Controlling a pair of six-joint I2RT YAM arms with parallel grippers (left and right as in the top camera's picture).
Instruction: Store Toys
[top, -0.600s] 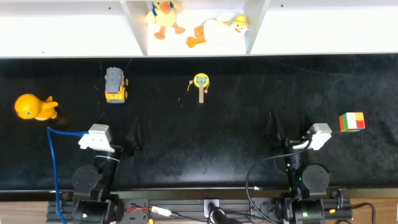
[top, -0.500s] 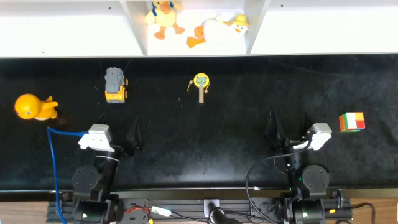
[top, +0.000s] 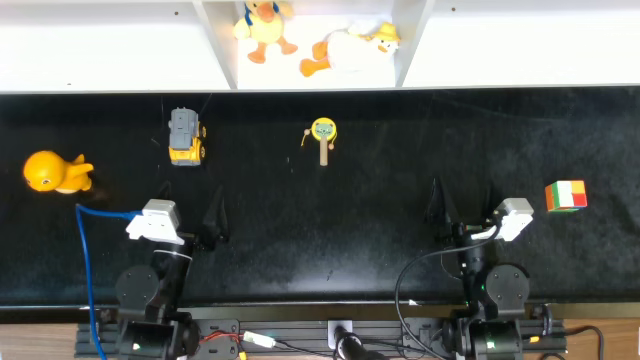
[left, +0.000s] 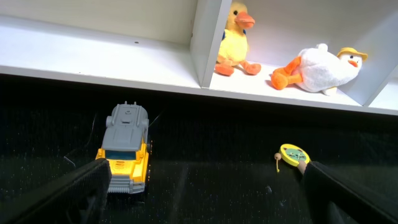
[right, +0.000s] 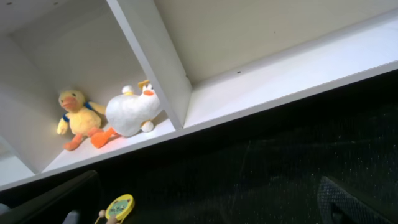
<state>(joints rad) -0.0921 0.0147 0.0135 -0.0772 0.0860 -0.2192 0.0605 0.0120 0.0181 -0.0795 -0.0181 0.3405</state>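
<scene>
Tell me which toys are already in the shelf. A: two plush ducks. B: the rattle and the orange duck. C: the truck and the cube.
A: the yellow plush duck and the white plush duck sit in the middle compartment of the shelf.

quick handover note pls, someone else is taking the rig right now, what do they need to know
Left gripper: open, empty, back near its base.
Right gripper: open, empty, back near its base.
Done: yellow plush duck and white plush duck are in the shelf's middle compartment.
Left, all loose on the black table: rubber duck far left, toy truck ahead of the left arm, rattle drum in the middle, colour cube far right.
Neither arm is on a toy yet.
</scene>
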